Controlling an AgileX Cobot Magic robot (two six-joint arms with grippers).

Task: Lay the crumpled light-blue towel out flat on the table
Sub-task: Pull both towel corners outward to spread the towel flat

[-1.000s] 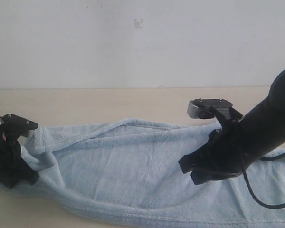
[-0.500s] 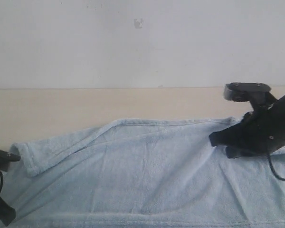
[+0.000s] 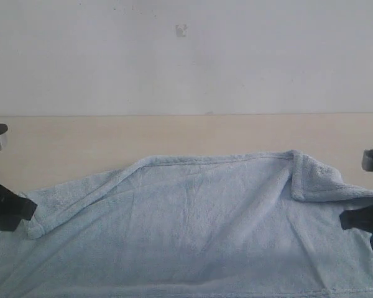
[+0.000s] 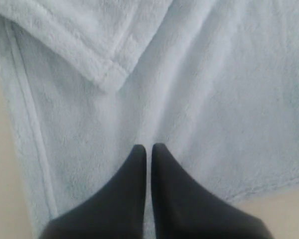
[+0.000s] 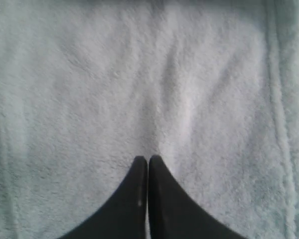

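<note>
The light-blue towel point(image 3: 193, 230) lies spread wide across the table point(image 3: 174, 136), reaching the near edge of the exterior view. A far corner is folded over at the right point(image 3: 317, 180), and a hemmed flap is folded in at the left point(image 3: 68, 198). My left gripper point(image 3: 31, 210) is shut, with its tips held above the towel's left end. The left wrist view shows its jaws point(image 4: 149, 147) together over the towel point(image 4: 214, 89), below the folded flap point(image 4: 89, 45). My right gripper point(image 3: 343, 220) is shut at the towel's right end. Its closed tips point(image 5: 148, 158) rest on creased towel point(image 5: 139, 74).
A plain white wall point(image 3: 186, 56) rises behind the table's far edge. Bare beige table point(image 4: 0, 174) shows beside the towel's hem near my left gripper. A strip of bare table runs along the far side beyond the towel.
Both grippers have slid outward, the left to the left edge and the right to the right edge. The towel has stretched wider and flatter, and its far right corner now lies folded over.
</note>
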